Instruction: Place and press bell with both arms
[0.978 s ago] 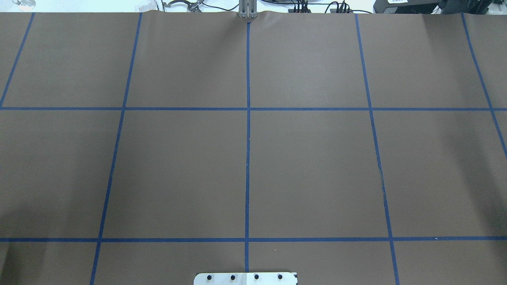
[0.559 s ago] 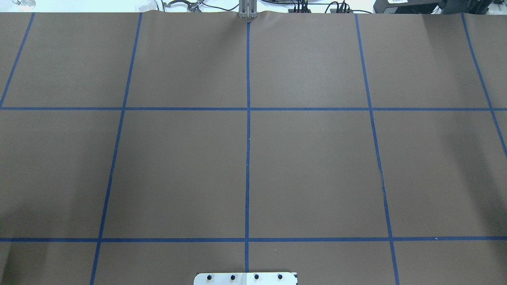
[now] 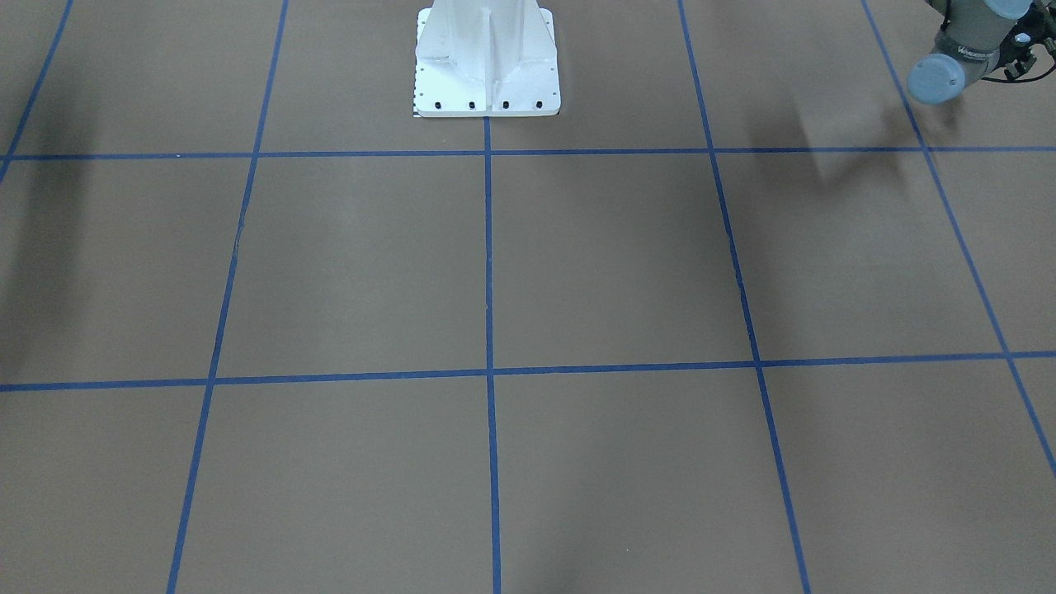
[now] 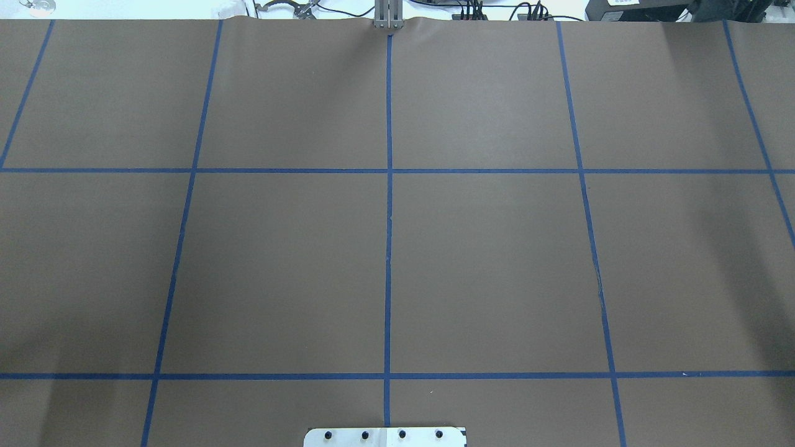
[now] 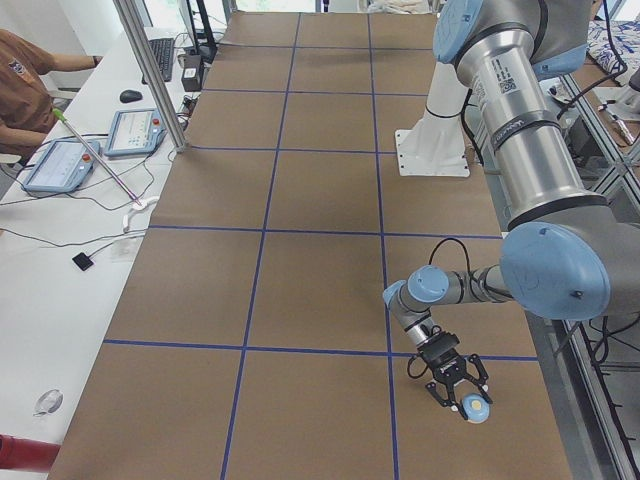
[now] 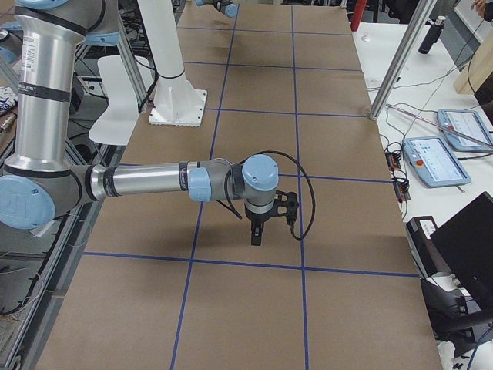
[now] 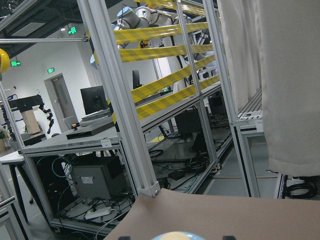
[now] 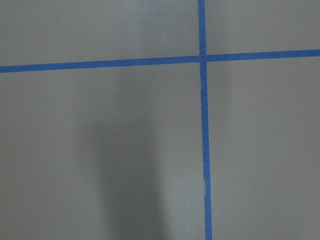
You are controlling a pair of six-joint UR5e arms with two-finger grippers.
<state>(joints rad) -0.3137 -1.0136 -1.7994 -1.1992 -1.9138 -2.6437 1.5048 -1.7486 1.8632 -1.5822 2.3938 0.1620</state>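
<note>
So the bell [image 5: 474, 408] is way out at the end of the bench [image 4: 279, 267] on the robot's left, over the robot-side strip just past a blue tape line [image 5: 320, 350]. It only shows in the left side view and the left wrist view. The left claw [image 5: 465, 397] has a finger on either side of it. I honestly can't tell if it's actually squeezing it, since the wrist cam only catches the cream top [image 7: 172, 235] at the very bottom edge. It's a round dome, so there's no real long side. The cream button faces up, best I can make out, and the claw comes at it low and slanted. I can't tell whether it's touching the bench.

The left arm [image 5: 530, 150] is folded down toward it. The right arm [image 6: 146, 181] is stretched out over the bench's right end, and the right claw [image 6: 255, 237] points straight down near a tape crossing [image 8: 202, 57]. That one's spread wide, though only the side cam sees it.

Compared with a second ago, the overhead looks basically the same, with no arms or bell in it. The only change is that the dark shadow in the lower-left corner has thinned out.
</note>
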